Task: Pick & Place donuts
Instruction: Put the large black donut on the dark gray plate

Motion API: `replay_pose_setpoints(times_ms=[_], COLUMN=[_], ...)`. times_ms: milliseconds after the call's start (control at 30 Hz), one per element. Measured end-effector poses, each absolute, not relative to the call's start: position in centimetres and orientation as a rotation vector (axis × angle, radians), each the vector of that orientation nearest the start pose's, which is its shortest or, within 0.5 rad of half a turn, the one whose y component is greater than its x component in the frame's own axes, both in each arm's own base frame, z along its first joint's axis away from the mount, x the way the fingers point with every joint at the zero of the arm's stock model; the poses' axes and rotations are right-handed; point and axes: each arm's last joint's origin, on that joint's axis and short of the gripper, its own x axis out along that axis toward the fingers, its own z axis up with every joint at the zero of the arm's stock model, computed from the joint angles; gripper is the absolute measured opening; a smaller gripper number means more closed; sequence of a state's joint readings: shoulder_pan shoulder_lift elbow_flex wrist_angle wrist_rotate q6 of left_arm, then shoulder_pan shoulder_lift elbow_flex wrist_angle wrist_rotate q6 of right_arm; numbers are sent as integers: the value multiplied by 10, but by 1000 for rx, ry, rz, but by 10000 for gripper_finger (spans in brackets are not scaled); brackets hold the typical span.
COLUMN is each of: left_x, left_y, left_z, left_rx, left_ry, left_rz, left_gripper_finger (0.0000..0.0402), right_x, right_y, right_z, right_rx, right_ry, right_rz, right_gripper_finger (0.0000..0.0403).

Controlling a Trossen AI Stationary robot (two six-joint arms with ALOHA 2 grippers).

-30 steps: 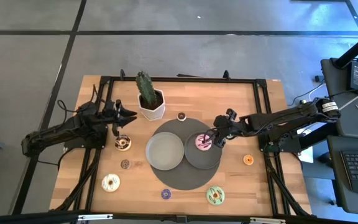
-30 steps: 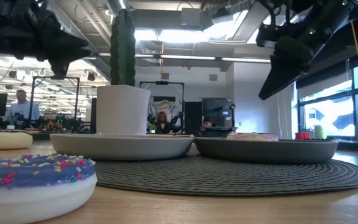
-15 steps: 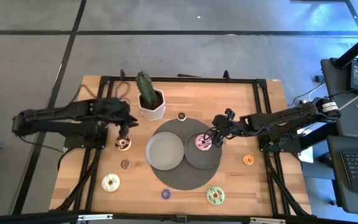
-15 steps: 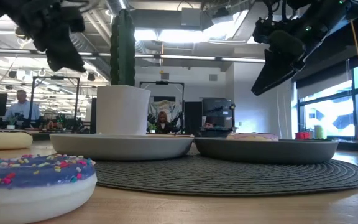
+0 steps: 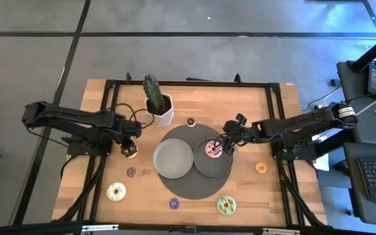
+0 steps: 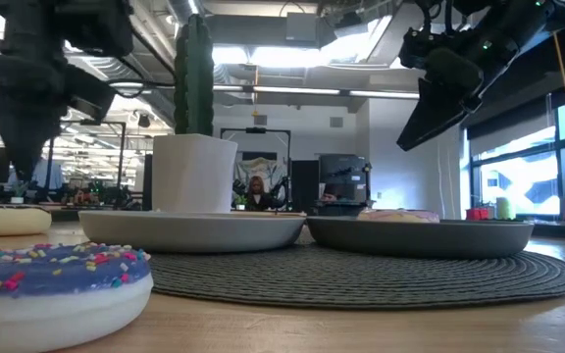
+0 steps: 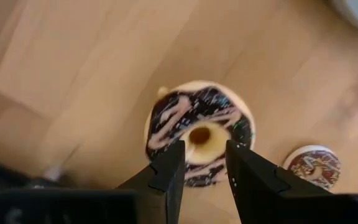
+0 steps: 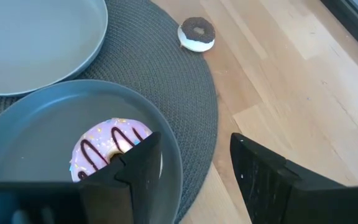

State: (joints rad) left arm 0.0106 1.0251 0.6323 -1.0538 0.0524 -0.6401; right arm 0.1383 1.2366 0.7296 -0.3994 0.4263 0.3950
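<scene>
Directly below the open left end effector (image 7: 201,163) sits the chocolate donut (image 7: 199,132); closing off-center could flick it away. Right end effector (image 8: 194,163) hangs open beside the pink donut (image 8: 112,149).

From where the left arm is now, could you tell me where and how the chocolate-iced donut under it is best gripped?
Come straight down. The chocolate-iced donut lies flat on the wooden table, so probably pinch across its ring, one finger in the hole and one outside. The left gripper already hangs above it, open, its gap roughly over the hole. The small brown donut nearby lies clear.
</scene>
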Motion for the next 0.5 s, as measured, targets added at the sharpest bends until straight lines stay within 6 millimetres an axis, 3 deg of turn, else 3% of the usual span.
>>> replay_pose_setpoints(times_ms=[200, 500], left_x=[144, 144], left_y=[2, 2], left_z=[196, 196], left_rx=[-597, -697], left_ry=[1325, 1308], left_rz=[622, 680], left_gripper_finger=[98, 104], right_x=[234, 234], right_y=[20, 21], right_z=[212, 212], right_rx=[104, 79], right_ry=[806, 813], right_rz=[-429, -418], right_gripper_finger=[194, 194])
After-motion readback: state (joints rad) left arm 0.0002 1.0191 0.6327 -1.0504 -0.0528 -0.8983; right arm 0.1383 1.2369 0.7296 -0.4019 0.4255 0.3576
